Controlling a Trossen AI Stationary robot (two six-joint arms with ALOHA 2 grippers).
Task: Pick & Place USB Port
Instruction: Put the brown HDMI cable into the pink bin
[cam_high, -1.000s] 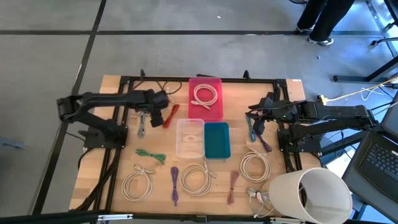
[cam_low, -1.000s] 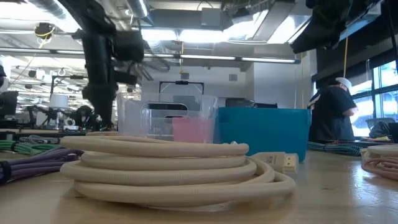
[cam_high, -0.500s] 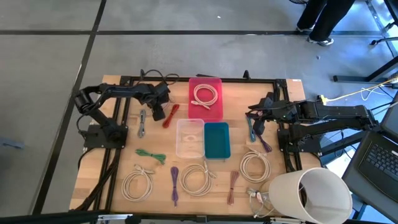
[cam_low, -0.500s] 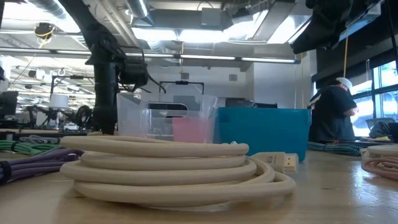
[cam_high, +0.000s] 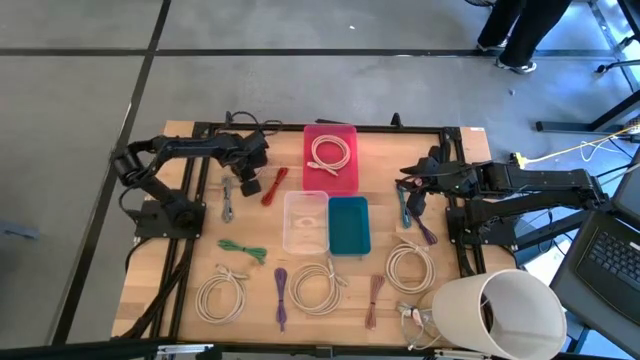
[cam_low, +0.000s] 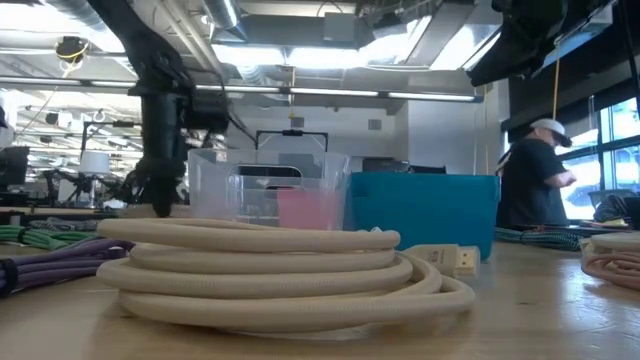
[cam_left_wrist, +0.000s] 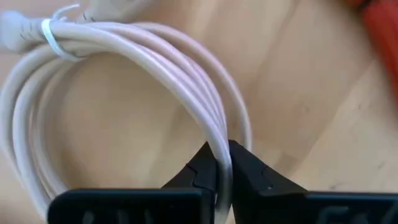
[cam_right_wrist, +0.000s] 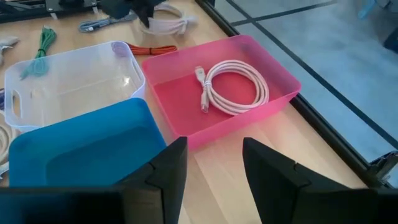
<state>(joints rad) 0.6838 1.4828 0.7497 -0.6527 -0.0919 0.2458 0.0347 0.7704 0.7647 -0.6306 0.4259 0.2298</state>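
A white coiled USB cable, bound by a white tie, lies flat on the wood at the far left of the table. It also shows far off in the right wrist view. My left gripper stands over it, shut on the coil. My right gripper hovers open at the table's right, above a teal cable, with nothing between its fingers. A pink bin at the far middle holds another white cable. My left gripper pinches several strands on one side of the coil's loop between its two fingertips. The fingers come from above, pointing down, and the strands run through between them. The rest of the coil lies flat on the table.
A clear bin and a teal bin stand side by side mid-table. A red cable, a grey cable and a green cable lie near the left arm. Several coiled cables lie along the near edge. A white bucket stands near right.
My left gripper has moved from beside the grey cable toward the table's far edge, then come down onto the white coil. My right arm has kept still.
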